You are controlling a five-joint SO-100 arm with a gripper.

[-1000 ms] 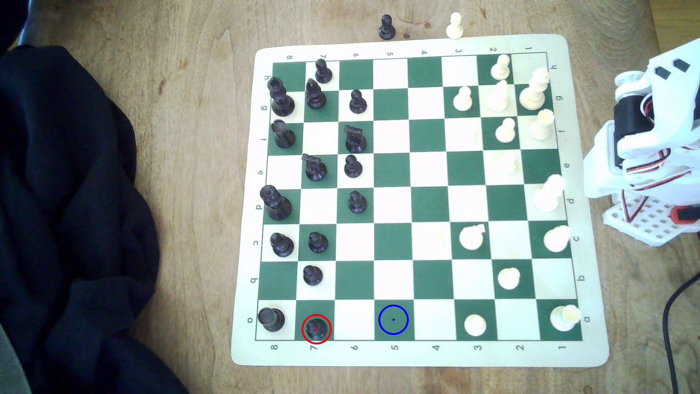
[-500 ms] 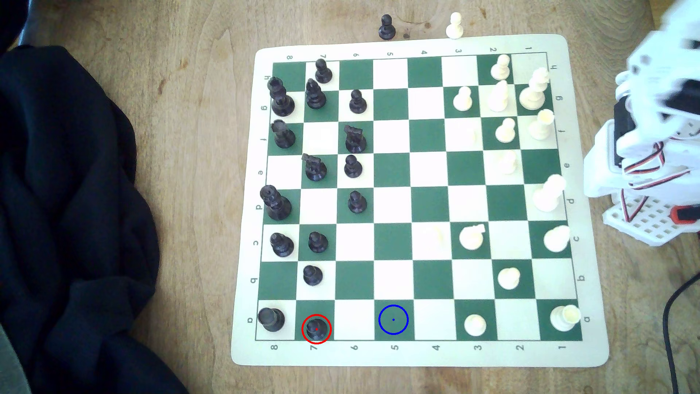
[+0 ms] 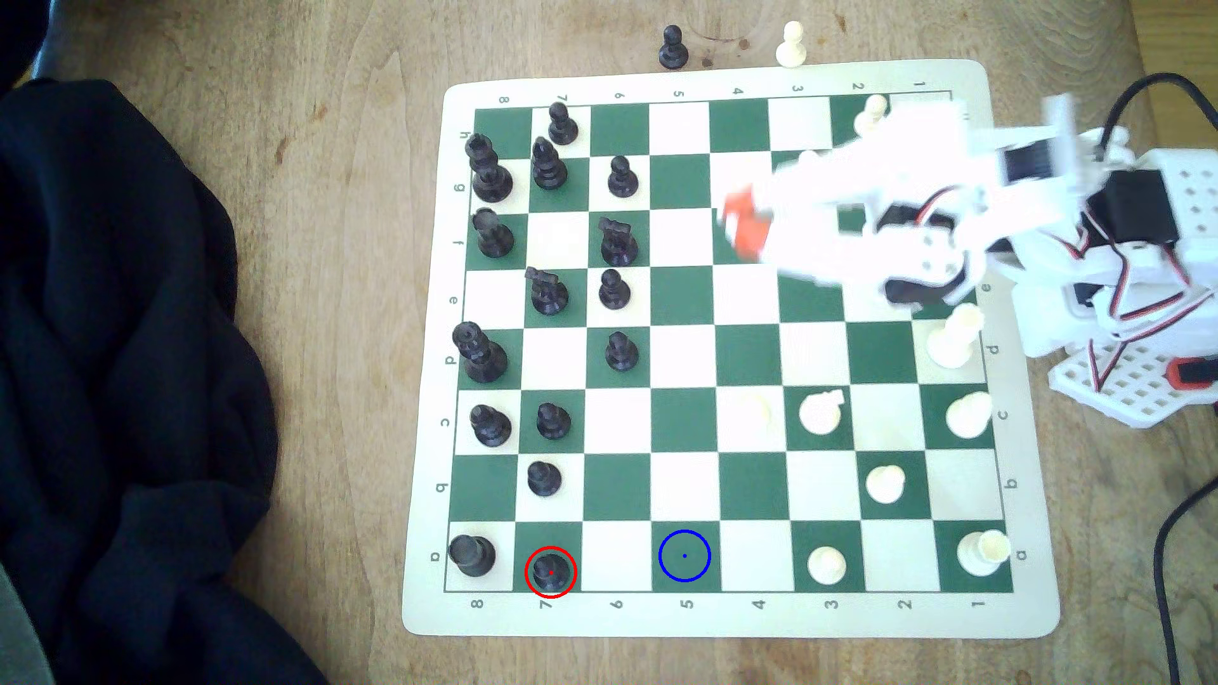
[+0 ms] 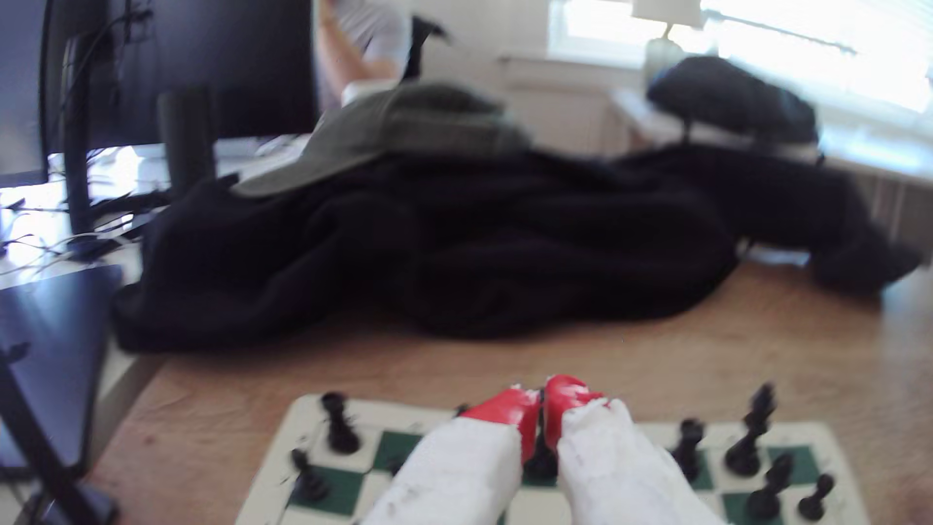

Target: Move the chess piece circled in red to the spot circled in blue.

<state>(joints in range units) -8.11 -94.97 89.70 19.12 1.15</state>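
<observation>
Gripper (image 3: 745,227) clenched and empty over mid-board, black pawn (image 3: 550,572) on its red-ringed corner-row square beside the rook (image 3: 472,554): open first, move over to the pawn, descend and grip it, then carry to blue-ringed square (image 3: 684,556).

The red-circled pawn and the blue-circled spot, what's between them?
In the exterior view, one bare white square separates the red-circled pawn from the blue-circled spot.
</observation>
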